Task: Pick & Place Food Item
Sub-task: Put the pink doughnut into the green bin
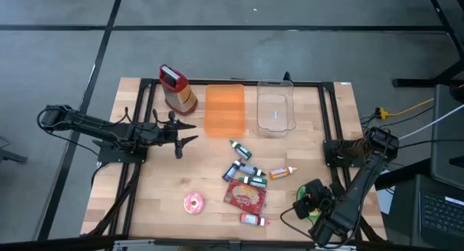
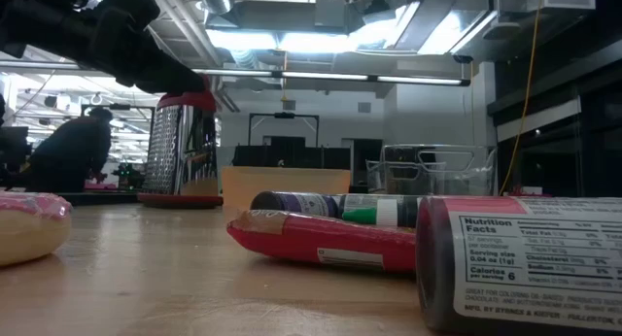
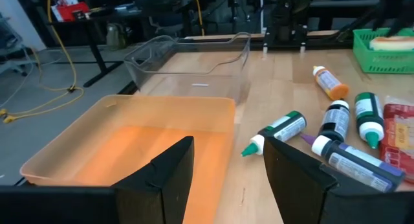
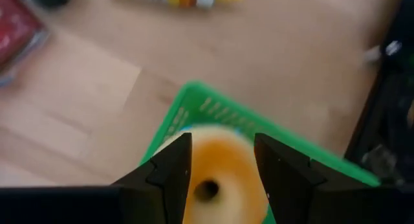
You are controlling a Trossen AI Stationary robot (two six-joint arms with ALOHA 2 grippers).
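Observation:
A yellow-orange donut (image 4: 223, 160) lies in a green basket (image 4: 194, 104) at the table's near right. My right gripper (image 4: 221, 143) hangs over it, pointing steeply down, open, one finger on either side of the donut; I see no touch. In the high view that gripper (image 1: 308, 199) covers most of the basket (image 1: 303, 207). A pink-iced donut (image 1: 193, 202) lies flat on the wood near the front edge. My left gripper (image 1: 187, 132) waits open at mid-left, level, just before the orange bin (image 3: 129, 146).
A red packet (image 1: 245, 195) and several small colouring bottles (image 1: 246, 170) lie at mid-table. An orange bin (image 1: 225, 109), a clear bin (image 1: 275, 109) and a grater (image 1: 176, 89) stand along the far side. Bare wood lies around the pink donut.

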